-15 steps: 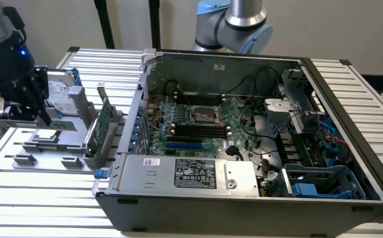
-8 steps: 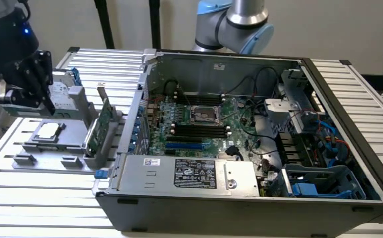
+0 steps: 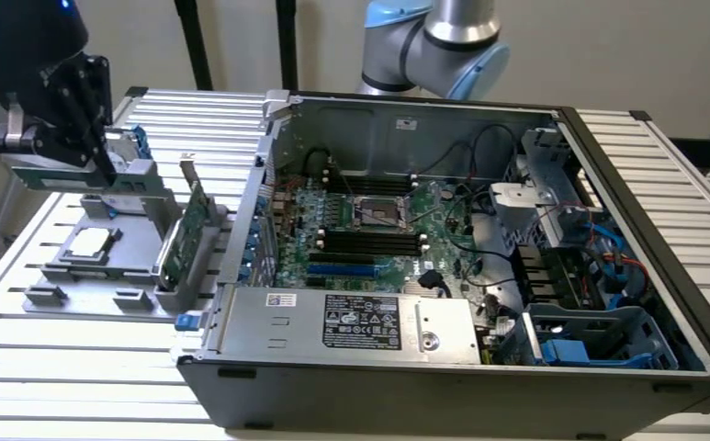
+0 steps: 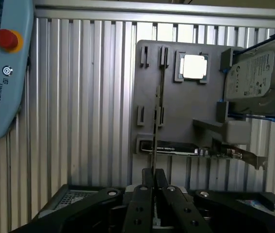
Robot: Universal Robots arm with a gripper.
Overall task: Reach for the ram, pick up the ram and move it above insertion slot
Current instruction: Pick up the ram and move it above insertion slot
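In the exterior view my black gripper (image 3: pixel 91 165) hangs at the far left, above the grey fixture tray (image 3: pixel 97 285). It is shut on the ram (image 3: pixel 46 175), a thin green stick held level just below the fingers and lifted off the tray. The wrist view has the ram (image 4: pixel 155 121) edge-on as a thin line running out from my gripper (image 4: pixel 153 174), whose fingers (image 4: pixel 141 194) press together on it. The dark memory slots (image 3: pixel 373 241) lie on the motherboard inside the open computer case (image 3: pixel 453 367), well toward the exterior view's right of the gripper.
On the tray stand a silver hard drive in blue rails (image 4: pixel 253 77), a broader green expansion card with a metal bracket (image 3: pixel 181 241) and a processor chip (image 4: pixel 194 66). A teach pendant (image 4: pixel 1 73) with a red button lies on the slatted table. Cables and drive cages crowd the case's right side.
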